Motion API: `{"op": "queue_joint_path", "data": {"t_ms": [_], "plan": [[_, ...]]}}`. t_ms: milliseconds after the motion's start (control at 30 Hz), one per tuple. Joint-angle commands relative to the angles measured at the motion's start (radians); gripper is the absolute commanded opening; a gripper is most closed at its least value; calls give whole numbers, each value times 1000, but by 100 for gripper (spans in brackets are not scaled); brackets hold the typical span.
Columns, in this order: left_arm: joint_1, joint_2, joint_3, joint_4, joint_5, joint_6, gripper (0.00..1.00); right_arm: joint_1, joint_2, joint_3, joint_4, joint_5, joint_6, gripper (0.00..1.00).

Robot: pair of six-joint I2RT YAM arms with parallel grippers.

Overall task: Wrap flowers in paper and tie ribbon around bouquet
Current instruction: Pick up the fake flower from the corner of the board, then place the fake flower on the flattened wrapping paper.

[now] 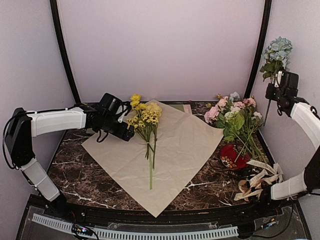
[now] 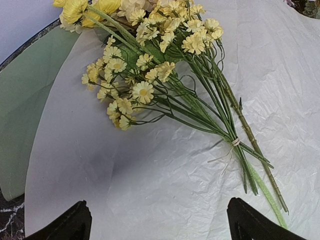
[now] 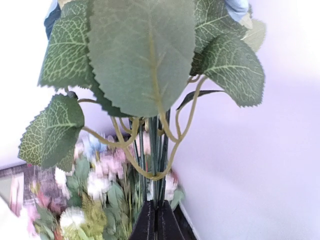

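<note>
clamping hydrangea (image 1: 278, 51) stalks, right gripper (image 3: 156, 207), head above

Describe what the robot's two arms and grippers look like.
The left arm and right arm have smooth white tube-shaped shells joined by bulky black joints, with thin black cables looping alongside. The left gripper and right gripper are black, with tapered fingers.

Flowers (image 1: 146, 116) showing yellow blossoms on green stalks, paper (image 1: 185, 145) lying beige, hydrangea (image 1: 279, 49) showing pale blue above green leaves, table (image 1: 75, 172) showing dark brown marble with white veins.
</note>
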Motion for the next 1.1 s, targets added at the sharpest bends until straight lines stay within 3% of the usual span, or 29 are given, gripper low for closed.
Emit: {"op": "queue_joint_path", "data": {"t_ms": [0, 100, 200, 300, 400, 533, 667, 867, 1067], "plan": [[5, -7, 25, -14, 8, 8, 98, 17, -83, -87, 265, 42, -63, 0], [5, -8, 21, -12, -1, 10, 98, 42, -137, -107, 332, -5, -41, 0], [5, -8, 22, -11, -4, 9, 98, 107, -142, -47, 251, -84, 57, 0], [5, -8, 21, -10, -7, 10, 98, 217, -117, -18, 179, -212, 236, 0], [5, -4, 23, -12, -13, 11, 98, 382, -69, -94, 247, -300, 465, 0], [5, -6, 24, -14, -4, 9, 98, 627, 84, -139, 405, -317, 651, 0], [5, -12, 24, -16, -9, 11, 98, 774, 246, -118, 545, -305, 702, 0], [5, -27, 20, -14, -24, 16, 98, 872, 534, -22, 620, -382, 815, 0], [5, -29, 18, -11, -15, 15, 97, 910, 710, 54, 638, -458, 853, 0]]}}
